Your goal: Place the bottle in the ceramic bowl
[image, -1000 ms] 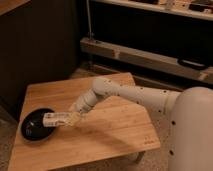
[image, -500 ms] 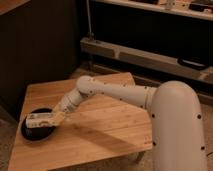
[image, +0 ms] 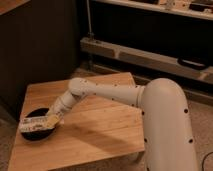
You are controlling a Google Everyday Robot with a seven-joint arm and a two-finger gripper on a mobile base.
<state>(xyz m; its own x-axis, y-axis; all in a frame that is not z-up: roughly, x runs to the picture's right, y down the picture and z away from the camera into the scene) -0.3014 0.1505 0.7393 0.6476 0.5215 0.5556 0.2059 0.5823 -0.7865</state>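
1. The table (image: pixel 100 135), a low wooden one, carries the ceramic bowl (image: pixel 31 134) close to its left edge, on the near side.
2. The arm (image: pixel 105 92) reaches from the right across the table, down and left to the bowl.
3. The end effector (image: pixel 51 120) sits at the bowl's right rim, releasing the bottle (image: pixel 36 122).
4. The bottle lies nearly level over the bowl, its long axis running left from the end effector across the bowl's width. Judging by this, letting go should settle it inside.
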